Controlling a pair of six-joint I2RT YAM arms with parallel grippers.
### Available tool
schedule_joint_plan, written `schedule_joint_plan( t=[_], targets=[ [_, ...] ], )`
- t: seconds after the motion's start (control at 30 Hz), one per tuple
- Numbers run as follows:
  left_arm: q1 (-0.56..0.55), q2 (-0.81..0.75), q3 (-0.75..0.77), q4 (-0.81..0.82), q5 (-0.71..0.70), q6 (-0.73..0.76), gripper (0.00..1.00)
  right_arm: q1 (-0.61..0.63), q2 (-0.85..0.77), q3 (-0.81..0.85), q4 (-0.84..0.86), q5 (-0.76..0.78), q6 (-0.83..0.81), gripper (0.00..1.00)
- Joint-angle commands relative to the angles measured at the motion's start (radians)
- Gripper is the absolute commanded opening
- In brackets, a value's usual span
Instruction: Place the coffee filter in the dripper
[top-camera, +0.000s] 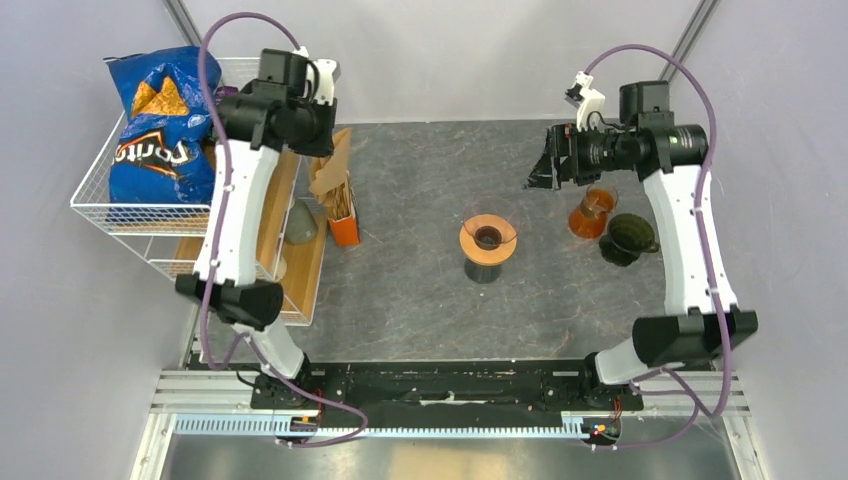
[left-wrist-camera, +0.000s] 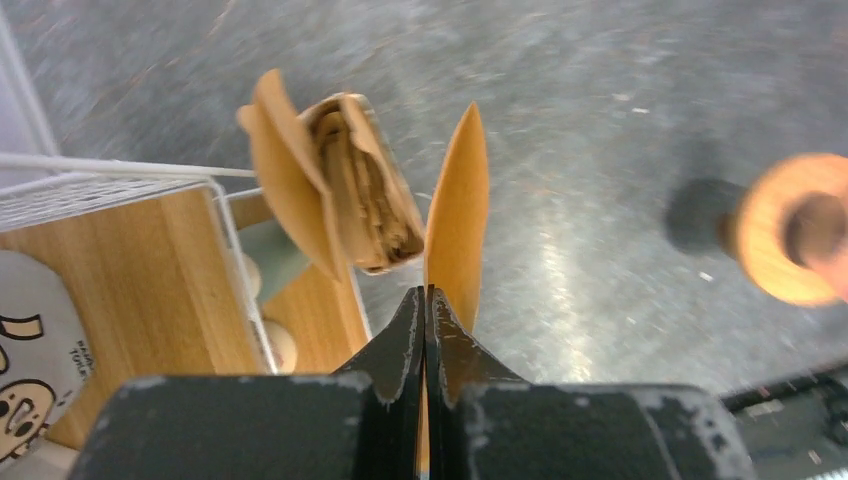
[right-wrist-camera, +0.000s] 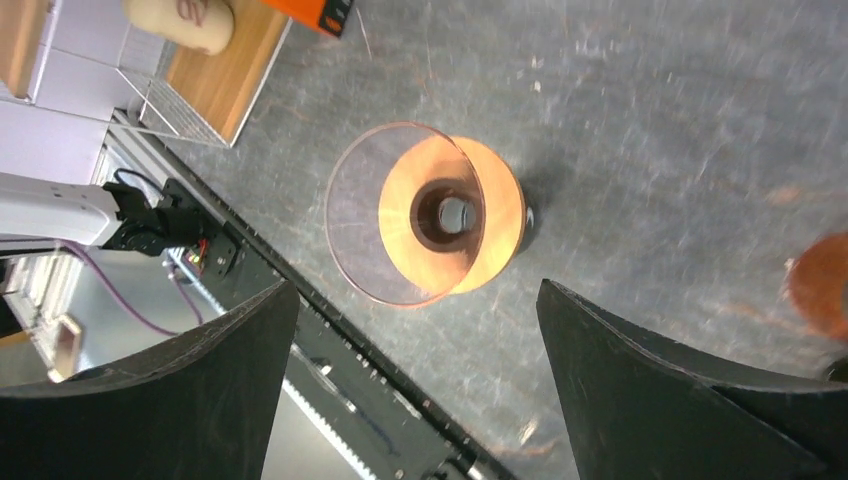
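My left gripper (left-wrist-camera: 427, 292) is shut on one brown paper coffee filter (left-wrist-camera: 458, 205), seen edge-on and sticking out past the fingertips. The filter is lifted beside the stack of filters (left-wrist-camera: 355, 185) in its orange holder (top-camera: 343, 226). In the top view my left gripper (top-camera: 330, 140) is above that holder at the table's left. The dripper (top-camera: 488, 236), a glass cone with an orange wooden collar on a dark base, stands at the table's middle and is empty (right-wrist-camera: 430, 215). My right gripper (right-wrist-camera: 417, 285) is open and empty, high above and behind the dripper (top-camera: 537, 170).
A wire basket (top-camera: 95, 205) with a blue Doritos bag (top-camera: 160, 125) and a wooden shelf (top-camera: 300, 265) stand at the left edge. A grey-green cone (top-camera: 300, 222) sits on the shelf. A glass carafe (top-camera: 593, 212) and a dark green mug (top-camera: 628, 238) stand right of the dripper.
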Motion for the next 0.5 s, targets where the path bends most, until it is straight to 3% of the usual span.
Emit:
schedule_joint_plan(
  t=[0.0,0.13,0.27,0.47],
  targets=[
    [-0.001,-0.179,-0.024,0.059,0.359,0.104,0.02,0.008,-0.161,-0.089,0.302,-0.066,0.043,0.97],
    [-0.071,-0.304,-0.178,0.228,0.486,0.163,0.02,0.071,-0.184,-0.094,0.431,-0.057,0.152,0.97],
    [-0.252,-0.385,-0.323,0.396,0.394,0.251,0.02,0.116,-0.154,-0.066,0.540,-0.068,0.331,0.97],
    [-0.363,-0.432,-0.445,0.598,0.385,0.301,0.02,0.170,-0.112,-0.021,0.663,-0.135,0.498,0.97]
  ],
)
